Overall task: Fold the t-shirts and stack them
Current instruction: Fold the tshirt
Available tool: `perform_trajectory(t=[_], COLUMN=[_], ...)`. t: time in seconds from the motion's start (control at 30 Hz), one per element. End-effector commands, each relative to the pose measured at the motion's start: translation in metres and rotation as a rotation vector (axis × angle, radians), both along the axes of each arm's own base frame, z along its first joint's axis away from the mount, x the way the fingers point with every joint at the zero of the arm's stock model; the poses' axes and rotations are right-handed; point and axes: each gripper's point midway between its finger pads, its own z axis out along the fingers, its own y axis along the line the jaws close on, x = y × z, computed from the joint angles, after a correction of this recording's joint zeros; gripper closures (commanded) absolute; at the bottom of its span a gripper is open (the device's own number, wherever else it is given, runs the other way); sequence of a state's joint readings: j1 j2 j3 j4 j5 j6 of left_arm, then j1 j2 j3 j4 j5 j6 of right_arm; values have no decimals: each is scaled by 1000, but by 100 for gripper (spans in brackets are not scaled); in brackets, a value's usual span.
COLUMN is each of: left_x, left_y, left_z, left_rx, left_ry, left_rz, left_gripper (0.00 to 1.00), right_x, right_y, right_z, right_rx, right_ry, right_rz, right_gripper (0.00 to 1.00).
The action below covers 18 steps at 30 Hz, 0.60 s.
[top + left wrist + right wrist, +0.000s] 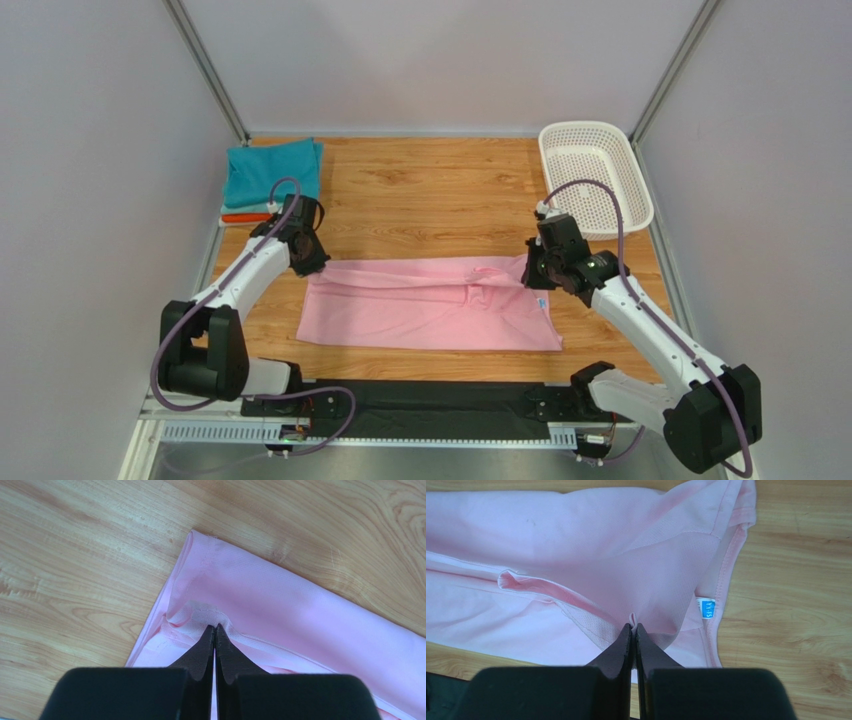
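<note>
A light pink t-shirt lies across the middle of the wooden table, partly folded lengthwise, with a blue neck label at its right end. My left gripper is shut on the shirt's far left edge, pinching a hemmed fold. My right gripper is shut on the shirt's far right edge near the collar. A stack of folded t-shirts sits at the far left: teal on top, pale mint under it and an orange edge at the bottom.
A white perforated basket stands at the far right corner. Grey walls enclose the table on three sides. A black mat runs along the near edge between the arm bases.
</note>
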<state>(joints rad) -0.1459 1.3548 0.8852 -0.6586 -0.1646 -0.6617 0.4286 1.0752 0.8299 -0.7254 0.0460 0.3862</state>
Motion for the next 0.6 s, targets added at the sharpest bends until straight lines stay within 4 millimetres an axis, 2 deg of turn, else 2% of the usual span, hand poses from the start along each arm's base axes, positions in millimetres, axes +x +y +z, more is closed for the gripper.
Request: perform_trajectory(t=[0.0,0.1,0.13,0.2,0.23,0.3,0.4,0.43,0.47,0.5,0.53,0.57], left_x=[4,1,-1,-7,-9,-13,-28,-40,-43,-48,-49,-49], left_y=[0,0,0,0,0,-1,8,12,15,15,15,12], left_z=[7,2,-2,-8,-10,-11,-12,-15,-11,-5,-2,4], left_rx=[-5,-10,-11,-17,-17,-22,5,12,22,17,8,-9], left_ry=[-50,-45,-37,-23,-17,-13,1,38,41,37,28,11], left_rz=[-10,-6,-5,-4,-5,-5,51,107,121,132,146,143], left_gripper=[100,100,100,96,94,84,75,62,50,32,24,11], right_x=[-17,-27,-36,-46,-54,-65,-80,-85,-85,-86,-84,-84], right_y=[9,17,16,21,22,23,16,14,17,18,20,22], right_z=[-12,-21,-32,-40,-47,-54,-60,-58,-53,-48,-40,-34], right_rx=[59,105,116,150,174,185,186,188,206,219,239,253], right_ry=[54,86,115,145,173,201,244,250,246,238,215,205], right_rz=[21,22,6,9,-6,-11,-67,-78,-71,-71,-64,-54], right_gripper=[100,98,97,94,89,85,66,44,34,24,17,0])
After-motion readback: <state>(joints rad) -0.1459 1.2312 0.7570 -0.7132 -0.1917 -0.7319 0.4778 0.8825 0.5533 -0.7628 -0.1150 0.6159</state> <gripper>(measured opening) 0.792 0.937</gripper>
